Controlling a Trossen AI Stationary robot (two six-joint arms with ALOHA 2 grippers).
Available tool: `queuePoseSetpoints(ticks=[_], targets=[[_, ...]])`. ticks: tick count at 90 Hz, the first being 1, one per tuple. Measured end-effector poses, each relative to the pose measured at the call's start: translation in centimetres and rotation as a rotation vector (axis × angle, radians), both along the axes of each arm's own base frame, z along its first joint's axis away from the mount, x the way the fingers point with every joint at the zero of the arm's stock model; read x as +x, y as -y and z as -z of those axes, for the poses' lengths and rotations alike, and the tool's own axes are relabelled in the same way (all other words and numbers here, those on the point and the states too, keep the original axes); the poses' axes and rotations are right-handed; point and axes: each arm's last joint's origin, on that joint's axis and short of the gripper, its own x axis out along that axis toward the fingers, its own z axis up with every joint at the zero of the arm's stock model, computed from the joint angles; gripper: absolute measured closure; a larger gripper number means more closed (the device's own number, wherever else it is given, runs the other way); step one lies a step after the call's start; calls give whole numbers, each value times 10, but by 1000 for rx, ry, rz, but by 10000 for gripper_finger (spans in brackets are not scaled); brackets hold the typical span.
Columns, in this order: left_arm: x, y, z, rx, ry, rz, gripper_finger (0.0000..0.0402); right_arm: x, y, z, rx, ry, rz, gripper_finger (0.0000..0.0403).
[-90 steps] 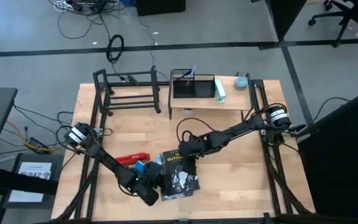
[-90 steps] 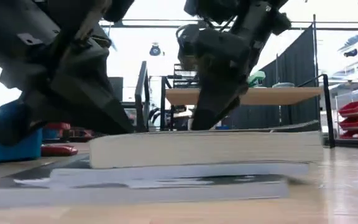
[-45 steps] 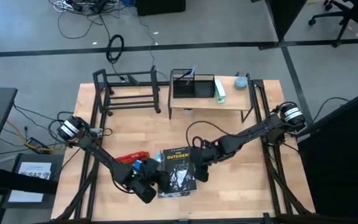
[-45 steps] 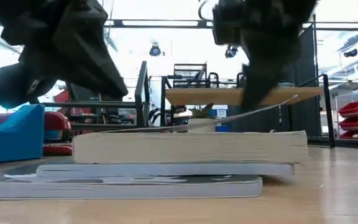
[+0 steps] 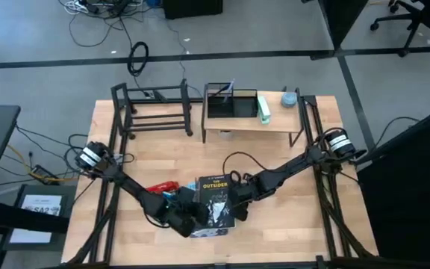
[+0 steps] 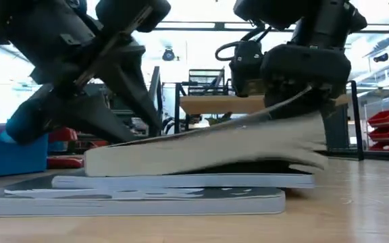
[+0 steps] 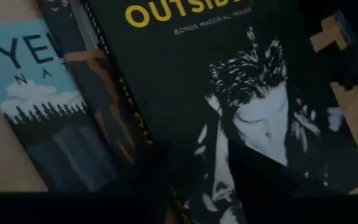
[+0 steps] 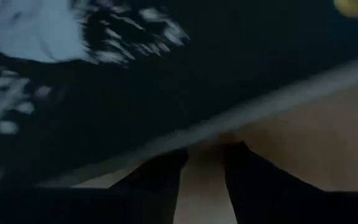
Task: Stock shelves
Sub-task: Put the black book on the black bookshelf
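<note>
High view: the thick black paperback book (image 5: 216, 196) tops a stack at the table's near edge, well apart from the black tube-frame rack (image 5: 154, 109) and the light wood plank shelf (image 5: 254, 119). The left gripper (image 5: 190, 220) touches its left edge, grip unclear.

Low view: the book's right edge is lifted and its pages sag, so it looks floppy and heavy; best gripped at the spine.

Right wrist view: the right gripper (image 8: 201, 168) seems narrowly parted at the cover edge.

Bright even overhead light, backlit glare in low view, blurry dim wrist views
</note>
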Motion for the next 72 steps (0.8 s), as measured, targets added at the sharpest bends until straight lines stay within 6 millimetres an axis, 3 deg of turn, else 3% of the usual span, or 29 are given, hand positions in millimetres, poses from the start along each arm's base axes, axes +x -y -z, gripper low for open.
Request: queuePoseSetpoints(ticks=[11, 27, 56, 72], targets=[[1, 0, 0, -8, 4, 3, 215, 1, 2, 0, -7, 7, -7, 317], [1, 0, -1, -3, 6, 13, 211, 1, 1, 0, -19, 15, -21, 321], [-20, -13, -54, 20, 7, 77, 215, 2, 1, 0, -27, 18, -22, 321], [-29, -15, -51, -52, -112, 112, 215, 2, 1, 0, -28, 17, -20, 321]])
